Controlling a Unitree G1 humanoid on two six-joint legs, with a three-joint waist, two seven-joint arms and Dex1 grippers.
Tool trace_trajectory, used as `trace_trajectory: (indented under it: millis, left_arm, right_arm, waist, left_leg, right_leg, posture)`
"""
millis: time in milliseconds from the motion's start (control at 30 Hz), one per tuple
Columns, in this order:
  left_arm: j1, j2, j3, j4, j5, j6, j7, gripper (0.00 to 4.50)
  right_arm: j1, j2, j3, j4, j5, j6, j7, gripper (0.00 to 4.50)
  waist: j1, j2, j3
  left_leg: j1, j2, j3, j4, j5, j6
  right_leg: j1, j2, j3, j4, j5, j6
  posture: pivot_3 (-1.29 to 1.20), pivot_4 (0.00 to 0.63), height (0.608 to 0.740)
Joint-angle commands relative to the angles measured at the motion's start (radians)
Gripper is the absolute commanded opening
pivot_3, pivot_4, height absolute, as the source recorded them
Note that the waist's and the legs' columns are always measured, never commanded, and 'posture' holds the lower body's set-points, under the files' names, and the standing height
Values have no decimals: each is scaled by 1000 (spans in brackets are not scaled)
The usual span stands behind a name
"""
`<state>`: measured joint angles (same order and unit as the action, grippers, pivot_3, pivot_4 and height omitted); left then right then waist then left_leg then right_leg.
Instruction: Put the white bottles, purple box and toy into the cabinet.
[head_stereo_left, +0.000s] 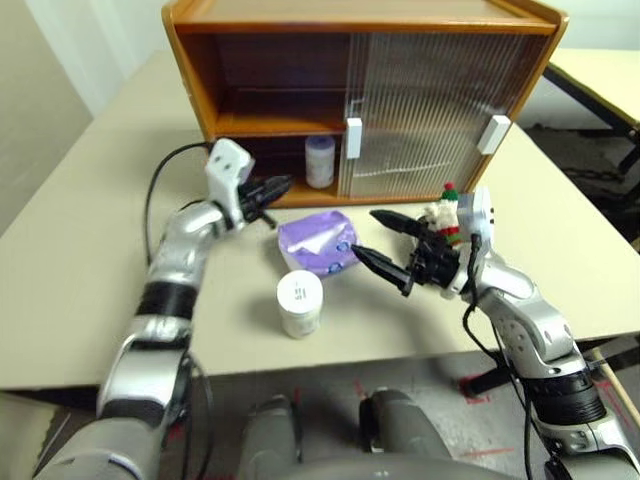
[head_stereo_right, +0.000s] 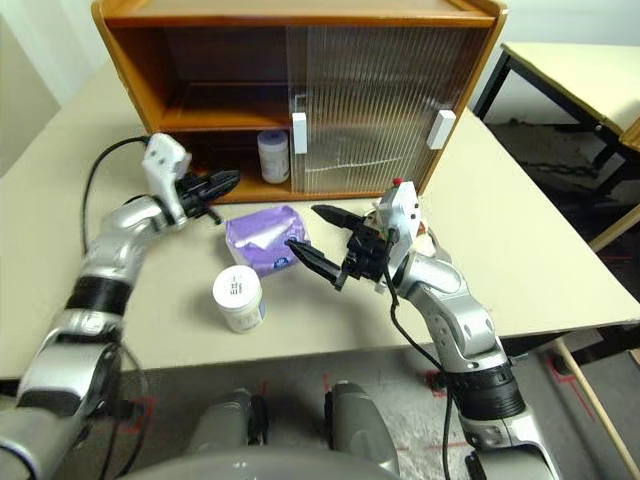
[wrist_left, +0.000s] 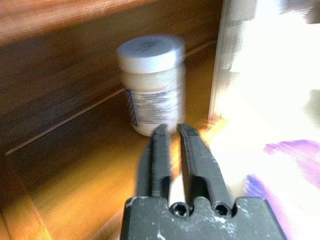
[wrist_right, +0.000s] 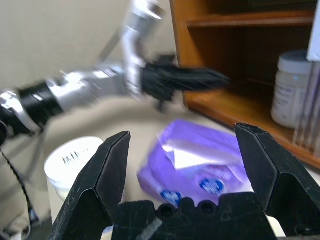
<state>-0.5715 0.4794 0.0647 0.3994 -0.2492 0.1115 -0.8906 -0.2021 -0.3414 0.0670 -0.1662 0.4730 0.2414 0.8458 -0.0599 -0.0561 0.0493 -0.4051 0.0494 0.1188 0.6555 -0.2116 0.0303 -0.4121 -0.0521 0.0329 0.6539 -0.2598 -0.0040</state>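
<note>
One bottle (head_stereo_left: 320, 160) stands inside the cabinet (head_stereo_left: 200, 70); my left gripper (head_stereo_left: 272, 189), nearly closed, holds nothing. My right gripper (head_stereo_left: 385, 243) gapes toward the purple box (head_stereo_left: 316, 240), second bottle (head_stereo_left: 300, 303) beside it.

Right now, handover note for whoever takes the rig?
Left gripper: empty, outside the cabinet opening, fingers a narrow slit apart.
Right gripper: wide open, empty, aimed at the purple box.
Done: one white bottle stands on the cabinet floor by the sliding door's edge.
Left: second white bottle near the table's front edge, purple box mid-table, toy behind the right gripper.
</note>
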Motion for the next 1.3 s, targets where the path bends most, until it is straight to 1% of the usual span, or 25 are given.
trace_trajectory:
  millis: [33,133,167,200,233,300,333,400,467,567,800,1033,1300]
  left_arm:
    - [68,80,43,-120,-94,53,-125,2225]
    - [172,154,51,-220,-168,77,-264,3466]
    - [207,176,50,-259,-193,88,-305,3804]
    - [234,194,48,-289,-208,95,-335,4216]
    - [254,208,47,-309,-213,95,-356,4463]
    - [284,240,33,-321,-185,55,-396,4463]
    - [305,263,30,-316,-174,15,-439,4463]
    - [324,285,21,-310,-170,-29,-491,4463]
    - [343,289,-7,-303,-162,-78,-539,4463]
    - [347,271,-48,-289,-145,-118,-566,4463]
    - [319,191,-152,-214,-73,-198,-555,4463]
    - [280,178,-196,-156,-42,-243,-582,4463]
    - [259,119,-296,-110,17,-244,-584,4463]
  right_arm:
    - [-20,-35,-52,66,20,-37,52,4500]
    - [-26,-60,-89,122,44,-57,110,4500]
    - [-26,-72,-101,139,50,-64,132,4500]
    - [-26,-83,-109,152,54,-68,153,4500]
    - [-26,-95,-113,159,57,-70,172,4500]
    - [-27,-123,-113,170,52,-76,209,4500]
    - [-23,-147,-108,169,42,-80,237,4500]
    - [-24,-175,-109,173,43,-79,272,4500]
    - [-24,-189,-116,158,78,-53,302,4500]
    - [-16,-211,-113,141,110,-26,349,4500]
    - [19,-270,-109,88,150,-8,485,4500]
    - [29,-289,-124,91,141,-12,493,4500]
    - [34,-289,-120,81,127,-17,472,4500]
  waist:
    - [4,1,0]
    - [17,3,-1]
    - [21,3,-1]
    - [26,3,-1]
    - [30,3,-1]
    - [42,3,-1]
    - [47,3,-1]
    - [50,5,0]
    - [52,5,0]
    - [54,7,0]
    - [52,7,-1]
    - [48,7,-1]
    - [49,7,-1]
  left_leg:
    - [1,0,0,0,0,0]
    - [4,0,1,0,0,0]
    - [5,0,1,0,0,0]
    - [7,0,2,-1,0,0]
    - [7,0,2,-1,0,0]
    - [8,0,2,-3,0,0]
    - [8,0,2,-4,0,0]
    - [9,0,2,-6,0,0]
    - [12,0,3,-8,0,0]
    - [13,-1,3,-10,0,0]
    - [12,-1,4,-8,0,0]
    - [12,-1,4,-8,0,0]
    - [12,-2,4,-7,0,0]
  right_leg:
    - [1,0,0,0,0,0]
    - [3,-1,0,0,0,0]
    - [5,-1,0,0,-1,0]
    - [5,-2,0,0,-3,-2]
    - [6,-2,0,-1,-4,-4]
    - [5,-3,-1,-1,-7,-8]
    - [5,-4,0,-1,-11,-15]
    - [5,-4,1,-1,-11,-15]
    - [6,-11,0,-1,-12,-16]
    - [6,-12,-1,-1,-12,-16]
    - [7,-12,-1,-1,-13,-13]
    - [7,-11,0,-1,-13,-13]
    - [7,-11,0,-1,-14,-12]
  posture:
    - [70,0,740]
    - [81,0,740]
    - [83,0,740]
    - [84,0,740]
    - [84,0,740]
    - [87,0,740]
    - [89,0,740]
    - [86,0,740]
    - [82,0,740]
    - [74,0,740]
    - [35,0,740]
    - [16,0,740]
    - [3,0,740]
